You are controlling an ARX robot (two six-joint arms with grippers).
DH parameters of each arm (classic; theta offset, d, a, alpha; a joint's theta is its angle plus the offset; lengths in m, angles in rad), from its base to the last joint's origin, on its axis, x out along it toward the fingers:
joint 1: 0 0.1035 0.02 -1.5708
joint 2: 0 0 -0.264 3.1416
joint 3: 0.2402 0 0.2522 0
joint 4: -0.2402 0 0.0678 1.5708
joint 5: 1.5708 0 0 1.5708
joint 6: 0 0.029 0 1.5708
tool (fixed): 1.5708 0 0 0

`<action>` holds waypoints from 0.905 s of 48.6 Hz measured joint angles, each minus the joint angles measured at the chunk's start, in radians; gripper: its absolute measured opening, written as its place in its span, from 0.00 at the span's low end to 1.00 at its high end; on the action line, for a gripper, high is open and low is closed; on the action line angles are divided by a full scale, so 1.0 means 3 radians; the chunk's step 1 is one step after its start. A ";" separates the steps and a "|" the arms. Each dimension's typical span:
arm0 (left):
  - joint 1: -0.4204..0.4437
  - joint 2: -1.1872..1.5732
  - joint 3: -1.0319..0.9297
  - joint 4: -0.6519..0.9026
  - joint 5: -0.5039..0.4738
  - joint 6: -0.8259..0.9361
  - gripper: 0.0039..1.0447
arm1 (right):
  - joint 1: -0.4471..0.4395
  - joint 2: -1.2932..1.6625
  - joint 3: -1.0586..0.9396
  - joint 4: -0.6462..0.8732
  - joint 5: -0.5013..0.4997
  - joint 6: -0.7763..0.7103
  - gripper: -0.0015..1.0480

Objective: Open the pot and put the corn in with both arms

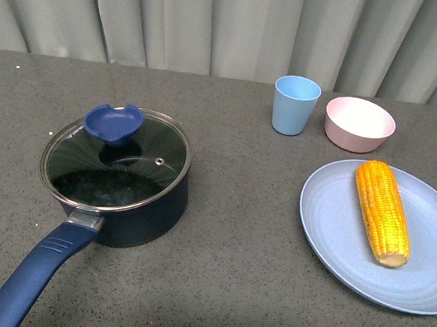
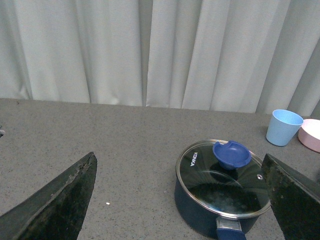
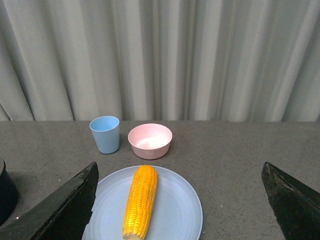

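Both our left tool [image 2: 178, 156] and right tool [image 3: 180, 164] are spread wide and hold nothing. The pot [image 1: 146, 215] has its lid [image 1: 131, 168] on. The corn [image 1: 382, 212] lies on a plate [image 1: 335, 226], well right of the pot. The smooth knob [image 1: 113, 122] may slip, so the glass lid could drop. The round corn may roll away.

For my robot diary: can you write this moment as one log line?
pot: lid on | corn: on plate | left fingers: open | right fingers: open
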 joint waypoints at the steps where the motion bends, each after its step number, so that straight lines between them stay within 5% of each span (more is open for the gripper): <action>1: 0.0000 0.0000 0.0001 0.0000 0.0000 0.0000 0.94 | 0.0000 0.0000 0.0000 0.0000 0.0000 0.0000 0.91; 44: 0.0000 0.0000 0.0001 0.0000 0.0000 0.0000 0.94 | 0.0000 0.0000 0.0000 0.0000 0.0000 0.0000 0.91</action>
